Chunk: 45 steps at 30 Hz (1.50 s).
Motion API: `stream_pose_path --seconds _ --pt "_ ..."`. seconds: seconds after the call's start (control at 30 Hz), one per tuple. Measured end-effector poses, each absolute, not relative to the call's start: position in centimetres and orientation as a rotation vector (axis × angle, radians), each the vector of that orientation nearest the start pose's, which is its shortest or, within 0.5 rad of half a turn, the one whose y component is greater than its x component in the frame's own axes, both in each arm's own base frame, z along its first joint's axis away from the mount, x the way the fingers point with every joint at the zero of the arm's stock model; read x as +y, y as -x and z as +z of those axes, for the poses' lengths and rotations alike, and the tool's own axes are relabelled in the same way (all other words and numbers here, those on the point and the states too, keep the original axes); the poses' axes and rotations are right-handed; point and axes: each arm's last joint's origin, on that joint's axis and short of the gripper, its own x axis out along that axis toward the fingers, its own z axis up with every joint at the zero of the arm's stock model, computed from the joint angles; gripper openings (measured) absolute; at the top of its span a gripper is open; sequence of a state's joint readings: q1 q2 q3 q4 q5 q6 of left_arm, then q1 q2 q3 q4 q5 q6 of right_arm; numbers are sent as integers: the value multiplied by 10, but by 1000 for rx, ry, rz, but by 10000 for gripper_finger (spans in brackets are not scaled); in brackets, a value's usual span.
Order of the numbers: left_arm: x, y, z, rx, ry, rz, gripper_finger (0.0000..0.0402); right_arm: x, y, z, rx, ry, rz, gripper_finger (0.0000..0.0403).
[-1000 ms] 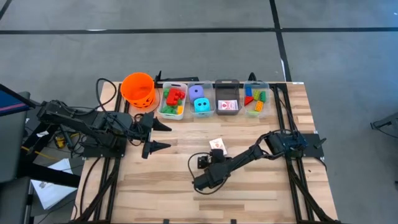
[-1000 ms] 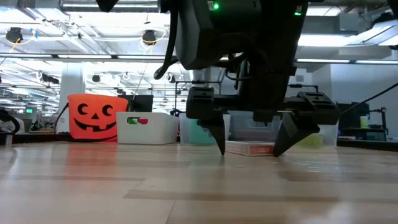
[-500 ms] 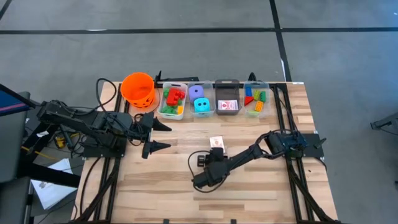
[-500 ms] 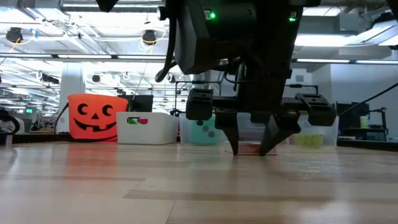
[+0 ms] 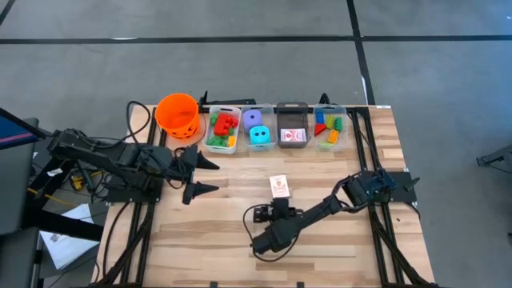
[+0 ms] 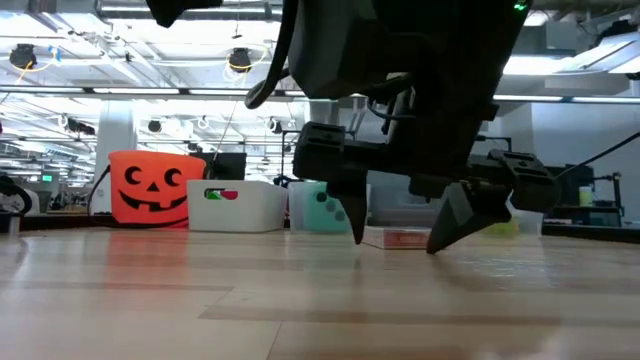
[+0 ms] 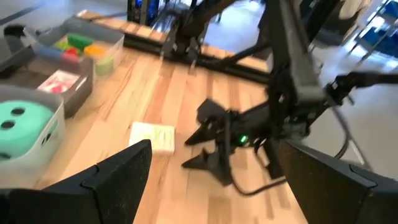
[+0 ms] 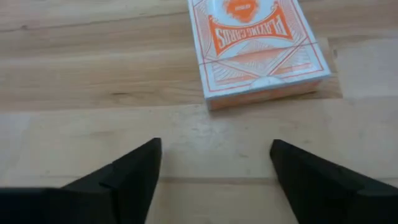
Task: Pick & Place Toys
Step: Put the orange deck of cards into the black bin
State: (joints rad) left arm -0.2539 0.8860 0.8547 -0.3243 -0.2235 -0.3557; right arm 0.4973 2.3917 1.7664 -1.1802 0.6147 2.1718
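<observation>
A red-and-white card pack (image 5: 279,186) lies flat on the table's middle, also seen in the right wrist view (image 8: 255,43) and low view (image 6: 402,238). My right gripper (image 5: 272,211) stands open just on the pack's near side, pointing slantwise down at it, with bare table between its fingers (image 8: 130,168). My left gripper (image 5: 208,176) hovers open above the table's left part, holding nothing. Red, green, yellow and blue bricks (image 5: 223,130), a purple and a teal die (image 5: 257,128) and more cards (image 5: 293,136) lie in bins at the far edge.
An orange pumpkin bucket (image 5: 178,114) stands at the far left beside the row of clear bins (image 5: 329,128). Cables trail over the table's left edge (image 5: 132,112). Bare wood lies on the near side of both arms.
My right gripper narrowed its fingers near the card pack, then widened them again and drew back toward the table's near edge. The pack stays flat on the table, now ahead of the fingertips and clear of them.
</observation>
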Motion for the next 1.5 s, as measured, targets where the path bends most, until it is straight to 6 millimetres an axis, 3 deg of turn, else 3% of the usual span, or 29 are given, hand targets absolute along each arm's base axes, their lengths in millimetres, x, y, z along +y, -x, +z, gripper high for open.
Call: stream_pose_path --seconds 0.2,0.7,0.93,1.5 --pt "-41 -182 318 437 243 50 343 188 -382 100 638 -793 -1381 334" --pt "-40 -178 298 651 234 104 343 175 -378 101 738 -714 -1456 334" --pt "-41 -185 293 673 228 107 343 164 -379 98 746 -629 -1445 335" --pt "-44 -188 286 737 237 60 343 146 -384 98 755 -572 -1465 387"
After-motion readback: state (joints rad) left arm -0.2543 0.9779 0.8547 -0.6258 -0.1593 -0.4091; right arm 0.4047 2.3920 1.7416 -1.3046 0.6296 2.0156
